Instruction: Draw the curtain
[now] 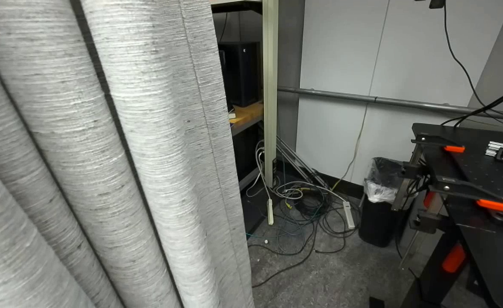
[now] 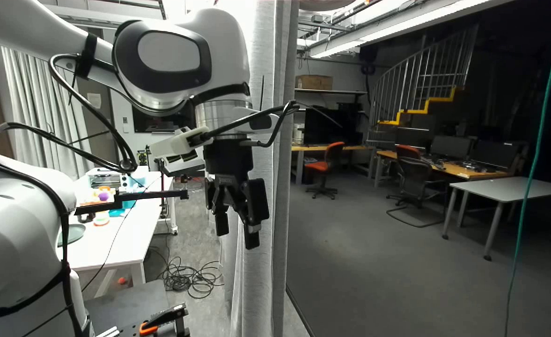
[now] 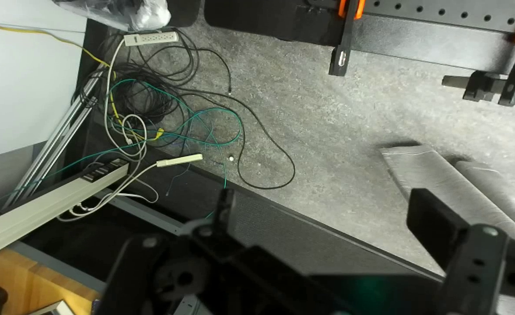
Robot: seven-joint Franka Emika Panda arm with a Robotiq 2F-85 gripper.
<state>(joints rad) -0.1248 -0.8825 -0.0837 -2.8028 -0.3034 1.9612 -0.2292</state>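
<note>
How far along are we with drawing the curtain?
Done: the gripper appears to be near the curtain, jaws open; no completed draw can be confirmed.
In hand: no grip shows; the wrist view has floor between the jaws.
Left: the curtain hangs in deep folds, so probably grasp and pull it; which way isn't clear.

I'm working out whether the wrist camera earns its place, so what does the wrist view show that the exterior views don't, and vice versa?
Only the wrist view: the bottom end of the curtain, which runs out of frame in both exterior views.

Only the exterior views: the robot arm, an orange chair, the yellow-edged staircase and the grey wall pipe.

Shared by the wrist view and at least one exterior view: folds of the curtain, the open end effector, tangled cables, the plastic bin liner and clamps with orange parts.
</note>
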